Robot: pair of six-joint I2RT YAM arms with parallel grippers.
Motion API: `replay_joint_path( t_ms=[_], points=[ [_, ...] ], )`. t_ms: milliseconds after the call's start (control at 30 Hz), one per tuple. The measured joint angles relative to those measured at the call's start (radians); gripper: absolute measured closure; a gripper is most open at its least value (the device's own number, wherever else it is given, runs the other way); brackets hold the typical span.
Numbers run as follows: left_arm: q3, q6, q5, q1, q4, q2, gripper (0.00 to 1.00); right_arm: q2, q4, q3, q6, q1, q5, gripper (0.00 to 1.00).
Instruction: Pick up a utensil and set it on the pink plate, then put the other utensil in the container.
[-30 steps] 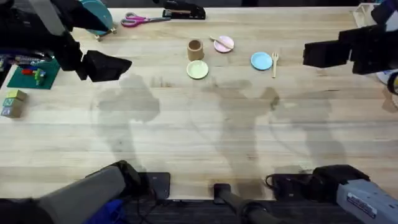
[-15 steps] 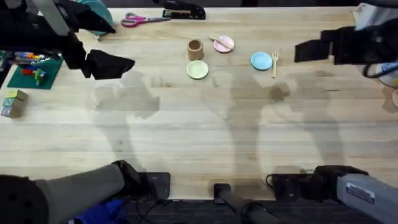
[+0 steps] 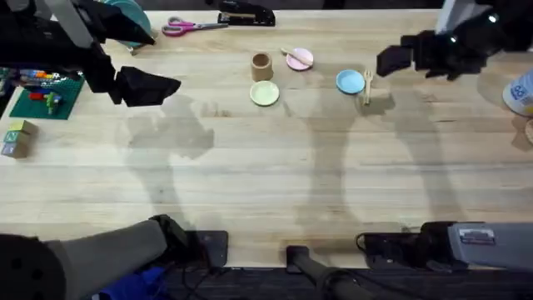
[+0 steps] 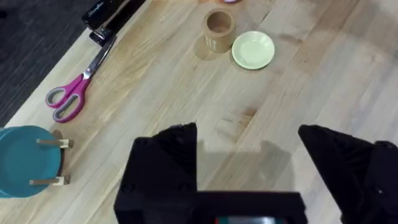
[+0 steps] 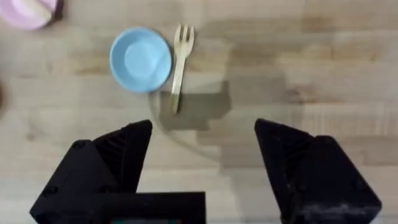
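Observation:
The wooden spoon (image 3: pixel 293 56) lies across the pink plate (image 3: pixel 301 59) at the far middle of the table. Left of the plate stands the brown container (image 3: pixel 261 66), also seen from the left wrist (image 4: pixel 219 28). The wooden fork (image 3: pixel 367 86) lies flat on the table just right of the light blue plate (image 3: pixel 350 81). My right gripper (image 3: pixel 388 61) hovers open a little right of the fork, nothing between its fingers; its wrist view shows the fork (image 5: pixel 180 65) beside the blue plate (image 5: pixel 140 60). My left gripper (image 3: pixel 162 86) hangs open and empty at the far left.
A yellow-green plate (image 3: pixel 265 93) sits in front of the container. Pink-handled scissors (image 3: pixel 185 27) and a black stapler (image 3: pixel 246 16) lie along the far edge. A teal object (image 3: pixel 129 21), a green tray (image 3: pixel 46 96) and blocks (image 3: pixel 17 137) occupy the far left.
My right arm has swung left and farther back, ending close to the fork. The left arm has barely moved. The spoon, fork and plates lie where they were.

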Motion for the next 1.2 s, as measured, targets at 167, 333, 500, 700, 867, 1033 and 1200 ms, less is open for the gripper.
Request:
replay_joint_path(
  t_ms=[167,333,500,700,867,1033,1200],
  points=[
    [0.000,0.000,0.000,0.000,0.000,0.000,0.007,0.169,0.000,0.148,0.020,0.019,0.006,0.003],
    [0.000,0.000,0.000,0.000,0.000,0.000,0.008,0.297,-0.003,0.237,0.054,0.042,0.006,0.003],
    [0.000,0.000,0.000,0.000,0.000,0.000,0.007,0.360,-0.009,0.240,0.111,0.043,0.008,0.003],
    [0.000,0.000,0.000,0.000,0.000,0.000,0.007,0.372,-0.009,0.240,0.152,0.043,0.029,0.004],
    [0.000,0.000,0.000,0.000,0.000,0.000,0.007,0.391,-0.017,0.242,0.159,0.043,0.032,0.005],
    [0.000,0.000,0.000,0.000,0.000,0.000,0.007,0.424,-0.047,0.242,0.162,0.042,0.036,0.008],
    [0.000,0.000,0.000,0.000,0.000,0.000,0.007,0.426,-0.058,0.242,0.162,0.027,0.036,0.008]
  ],
)
